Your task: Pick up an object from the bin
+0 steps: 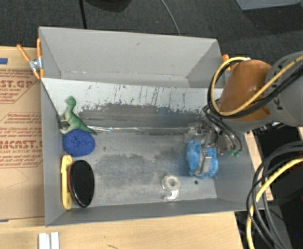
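Here, the fingers (pixel 207 162) are down against a light blue, crumpled-looking lump (pixel 195 160) on the right side of the bin's floor, near the right wall. One grey finger lies across the lump's front and the rest is lost against it, so whether they are spread, closed or clamped on it cannot be told. The wrist covers the lump's upper edge, and what kind of thing it is stays hard to make out. Above it, the orange cover (pixel 243 90) and the looped yellow and black cables (pixel 221 82) hide the bin's right rim. Near the lump, toward the front wall, lies a small pale ring-like thing (pixel 170 184), too small to name. Well apart, by the left wall, a green toy dinosaur (pixel 71 117) stands with its feet hidden behind a round blue scrubby ball (pixel 79 143). In front of that, a black oval (pixel 82 183) lies against a yellow piece (pixel 65 183), covering all but its left edge. Dark scuff marks streak the back slope of the grey bin (pixel 131 56).
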`<state>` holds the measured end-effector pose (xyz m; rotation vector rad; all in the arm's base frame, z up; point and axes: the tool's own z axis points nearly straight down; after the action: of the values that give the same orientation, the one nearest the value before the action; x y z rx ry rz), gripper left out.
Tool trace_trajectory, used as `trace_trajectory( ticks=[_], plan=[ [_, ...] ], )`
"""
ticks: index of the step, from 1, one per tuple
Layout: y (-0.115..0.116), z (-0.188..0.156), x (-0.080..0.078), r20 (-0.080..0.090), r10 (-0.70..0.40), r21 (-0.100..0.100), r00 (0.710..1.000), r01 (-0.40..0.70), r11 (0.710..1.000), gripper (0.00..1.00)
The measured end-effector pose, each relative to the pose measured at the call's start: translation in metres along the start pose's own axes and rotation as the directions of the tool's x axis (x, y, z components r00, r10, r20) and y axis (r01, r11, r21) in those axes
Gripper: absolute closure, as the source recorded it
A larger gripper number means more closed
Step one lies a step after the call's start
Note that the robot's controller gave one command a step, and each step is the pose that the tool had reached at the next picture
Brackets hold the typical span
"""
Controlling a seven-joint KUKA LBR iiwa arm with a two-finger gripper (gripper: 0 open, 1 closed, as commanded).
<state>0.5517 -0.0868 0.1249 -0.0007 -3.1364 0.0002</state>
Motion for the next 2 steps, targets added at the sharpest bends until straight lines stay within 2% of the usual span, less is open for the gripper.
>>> trace_trajectory(
  ticks=[2],
  plan=[
    [-0.0001, -0.0043, -0.0019, 0.007, 0.001, 0.001, 1.0, -0.001, 1.0, 0.0]
  ],
)
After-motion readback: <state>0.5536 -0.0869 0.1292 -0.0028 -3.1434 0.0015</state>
